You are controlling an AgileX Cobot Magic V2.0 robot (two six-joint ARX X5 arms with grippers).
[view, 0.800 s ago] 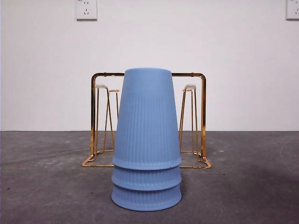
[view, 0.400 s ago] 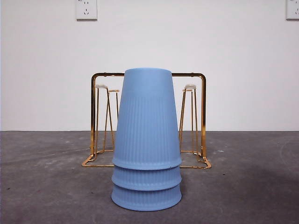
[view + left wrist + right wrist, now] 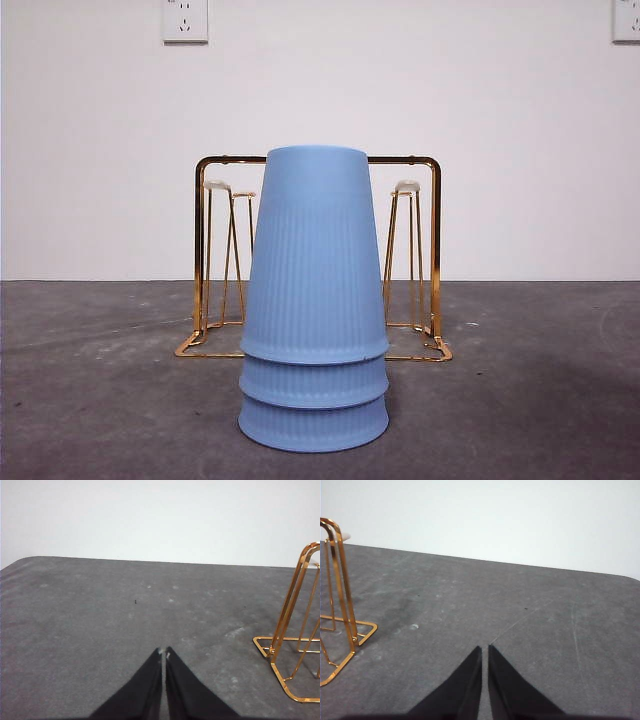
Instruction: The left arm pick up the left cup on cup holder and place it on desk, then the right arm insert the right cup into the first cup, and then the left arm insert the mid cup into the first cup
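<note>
Three blue ribbed cups [image 3: 314, 300] stand upside down, nested in one stack, on the dark grey desk [image 3: 520, 400] in front of the gold wire cup holder [image 3: 432, 250]. The holder's white-tipped pegs [image 3: 407, 186] are bare. My left gripper [image 3: 164, 652] is shut and empty, held over bare desk with the holder's end [image 3: 292, 645] off to one side. My right gripper [image 3: 484, 648] is shut and empty over bare desk, with the holder's other end [image 3: 340, 605] beside it. Neither arm shows in the front view.
A white wall [image 3: 320, 100] with two sockets [image 3: 185, 20] rises behind the desk. Bare desk lies on both sides of the stack and the holder. The desk's rounded corner [image 3: 25, 560] shows in the left wrist view.
</note>
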